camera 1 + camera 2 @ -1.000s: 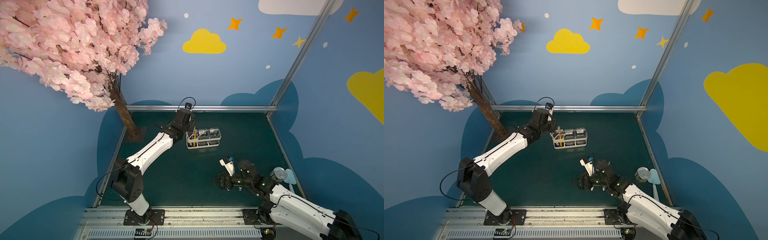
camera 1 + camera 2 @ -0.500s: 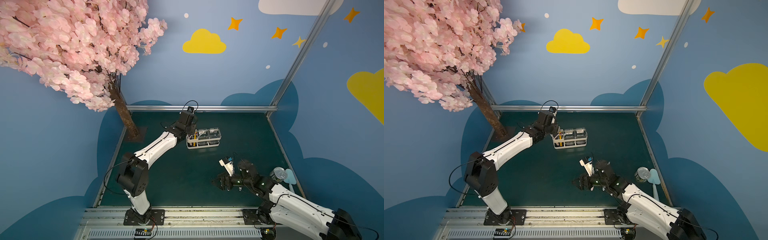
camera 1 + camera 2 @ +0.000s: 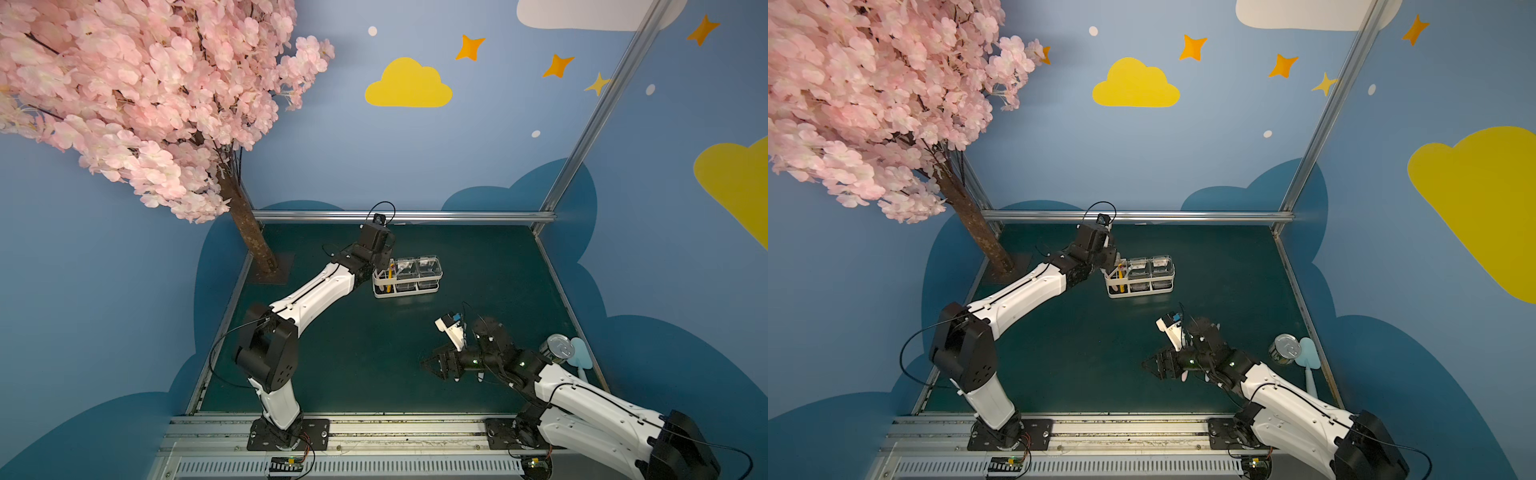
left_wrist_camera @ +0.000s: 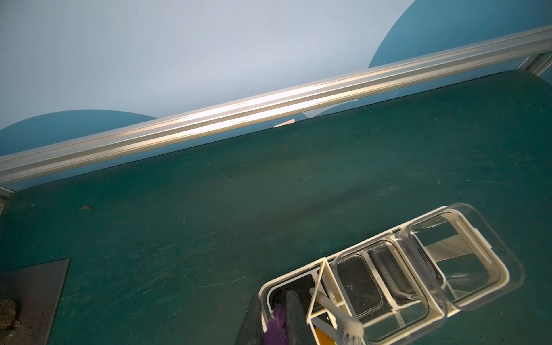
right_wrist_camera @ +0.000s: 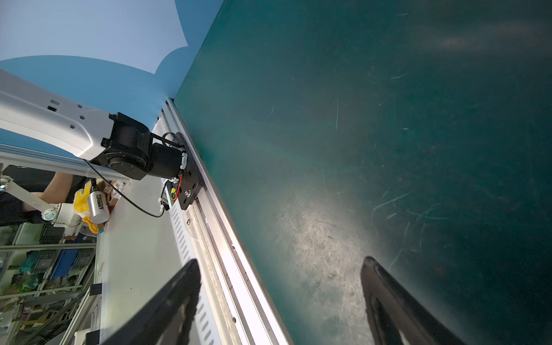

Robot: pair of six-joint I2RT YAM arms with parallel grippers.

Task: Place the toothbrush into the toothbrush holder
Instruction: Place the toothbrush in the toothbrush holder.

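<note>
Biggest thing in here is the fake pink blossom tree (image 3: 145,104), trunk planted off to the left of and a bit behind the white wire-frame toothbrush holder (image 3: 405,293). The holder sits on the dark green table mat (image 3: 332,353), toward the back rail.

The white-and-black left arm (image 3: 316,295) reaches right up to the holder's left end. The right arm (image 3: 582,395) stays low, well apart from the holder on its front-right side.

The right gripper (image 3: 434,366) has its jaws spread wide with nothing between them, just bare mat under it in the right wrist view (image 5: 280,263).

Further right of the holder, well apart from it, there's a shiny metal can (image 3: 559,348) touching a pale blue plastic spatula (image 3: 581,357).

The holder's two clear square plastic cups (image 3: 417,268) fill its right part. The divided slot section is at its left end, with a yellow stick (image 3: 389,279) and a white bristle brush (image 4: 337,313) standing in it.

The left gripper (image 4: 274,301) is clenched on the purple toothbrush (image 4: 277,321), right over that slot end. Only a stub of purple shows between the fingers, so I can't tell how far in it sits.
</note>
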